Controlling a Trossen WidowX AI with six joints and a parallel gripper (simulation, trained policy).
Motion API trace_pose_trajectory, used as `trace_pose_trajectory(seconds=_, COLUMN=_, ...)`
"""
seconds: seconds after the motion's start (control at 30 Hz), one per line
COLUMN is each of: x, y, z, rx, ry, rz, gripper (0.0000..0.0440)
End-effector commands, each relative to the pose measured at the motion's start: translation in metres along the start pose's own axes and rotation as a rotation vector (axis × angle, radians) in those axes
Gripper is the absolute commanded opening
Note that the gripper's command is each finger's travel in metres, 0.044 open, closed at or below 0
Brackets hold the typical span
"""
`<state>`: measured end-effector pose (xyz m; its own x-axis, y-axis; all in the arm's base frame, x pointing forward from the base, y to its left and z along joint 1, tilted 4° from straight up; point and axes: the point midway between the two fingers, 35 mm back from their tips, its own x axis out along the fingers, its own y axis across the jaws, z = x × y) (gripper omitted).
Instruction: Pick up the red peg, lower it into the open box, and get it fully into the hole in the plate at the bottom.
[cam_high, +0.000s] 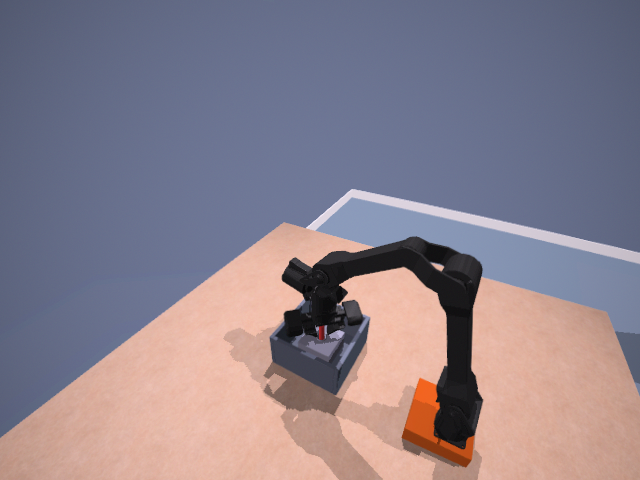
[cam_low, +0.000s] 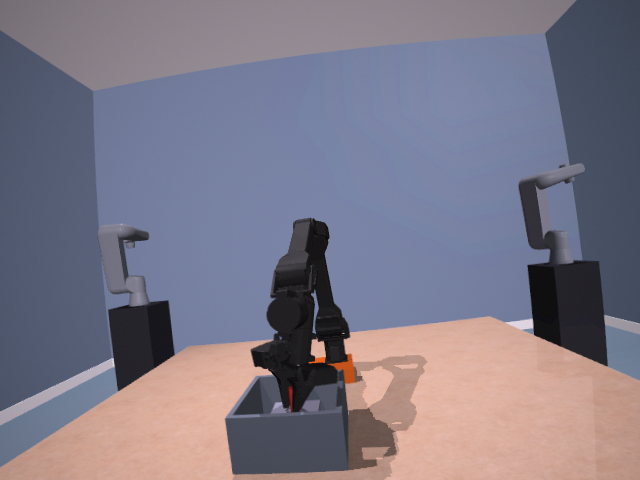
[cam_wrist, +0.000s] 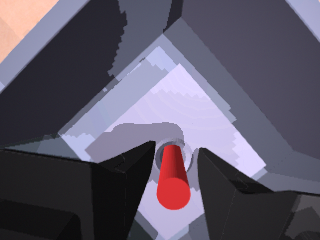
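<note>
The red peg stands inside the open grey box. In the wrist view its lower end is in the round hole of the pale plate at the box bottom, and its upper part points toward the camera. How deep it sits cannot be told exactly. My gripper is open, reaching down into the box, with one finger on each side of the peg. The wrist view shows a gap between the peg and each finger.
The box walls rise around the fingers on all sides. The arm comes over from its orange base on the table. Two grey arms on black pedestals stand beyond the table.
</note>
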<state>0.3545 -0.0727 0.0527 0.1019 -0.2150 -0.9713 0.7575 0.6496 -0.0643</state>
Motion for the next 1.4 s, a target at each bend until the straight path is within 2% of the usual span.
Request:
trace_pose_trajectory(seconds=0.0, x=-0.001, y=0.001, z=0.01, rx=-0.022, ry=-0.004, rz=0.015, gripper=0.0155)
trace_pose_trajectory(seconds=0.37, x=-0.015, y=0.027, z=0.039, rx=-0.04, ry=0.034, rz=0.099, gripper=0.044)
trace_pose_trajectory(seconds=0.9, x=-0.051, y=0.08, z=0.07, rx=-0.095, ry=0.03, rz=0.267, gripper=0.044)
trace_pose_trajectory(seconds=1.37, x=-0.052, y=0.081, z=0.071, rx=-0.096, ry=0.028, rz=0.27, gripper=0.044)
